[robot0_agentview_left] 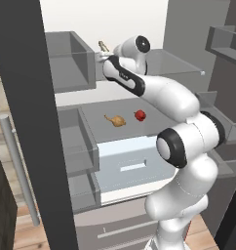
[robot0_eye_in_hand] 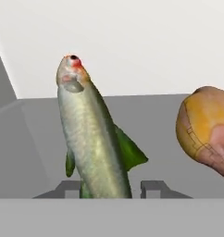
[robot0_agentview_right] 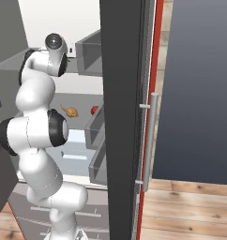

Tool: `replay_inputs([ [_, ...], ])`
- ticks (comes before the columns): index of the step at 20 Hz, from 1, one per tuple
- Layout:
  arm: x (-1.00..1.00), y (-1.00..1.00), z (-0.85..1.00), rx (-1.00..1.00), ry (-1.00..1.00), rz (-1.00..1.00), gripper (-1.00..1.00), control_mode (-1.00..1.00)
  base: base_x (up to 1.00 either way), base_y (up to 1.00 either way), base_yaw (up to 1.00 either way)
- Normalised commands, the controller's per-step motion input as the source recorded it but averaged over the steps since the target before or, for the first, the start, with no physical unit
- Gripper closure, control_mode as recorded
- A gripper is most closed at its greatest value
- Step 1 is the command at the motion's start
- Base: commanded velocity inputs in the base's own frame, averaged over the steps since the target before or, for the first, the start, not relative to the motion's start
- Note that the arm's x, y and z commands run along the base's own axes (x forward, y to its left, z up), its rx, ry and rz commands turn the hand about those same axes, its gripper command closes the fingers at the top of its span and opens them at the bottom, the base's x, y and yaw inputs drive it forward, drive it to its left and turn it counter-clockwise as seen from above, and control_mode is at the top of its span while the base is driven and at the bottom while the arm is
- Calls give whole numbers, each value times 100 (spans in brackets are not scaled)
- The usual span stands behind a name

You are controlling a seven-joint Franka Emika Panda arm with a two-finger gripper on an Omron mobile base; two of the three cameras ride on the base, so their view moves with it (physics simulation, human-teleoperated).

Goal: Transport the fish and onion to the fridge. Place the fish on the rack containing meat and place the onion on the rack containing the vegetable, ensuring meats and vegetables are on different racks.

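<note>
Fish (robot0_eye_in_hand: pixel 93 139) on grey fridge shelf (robot0_eye_in_hand: pixel 164 139) beside meat (robot0_eye_in_hand: pixel 207 127), tool (robot0_eye_in_hand: pixel 111 189) fingers apart.

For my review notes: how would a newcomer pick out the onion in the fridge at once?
Look into the open fridge at its lower flat grey shelf, just above the white drawer. The onion lies there, left of the red vegetable. It is golden-tan with a thin tapering stalk, while its neighbour is a plain red ball.

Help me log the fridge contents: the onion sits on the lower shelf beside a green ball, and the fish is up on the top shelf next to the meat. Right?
Nearly. The ball beside the onion on the lower shelf is red, not green; the left base view shows it. The fish is beside the meat, as you said.
</note>
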Motion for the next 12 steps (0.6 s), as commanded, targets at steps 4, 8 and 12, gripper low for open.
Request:
replay_inputs([
  [4, 19, 6, 0, 0, 4, 0, -100, -100, 0, 0, 0],
  [8, 0, 0, 9, 0, 1, -1, -100, -100, 0, 0, 0],
  [12, -24, 0, 28, 0, 0, -3, -100, -100, 0, 0, 0],
])
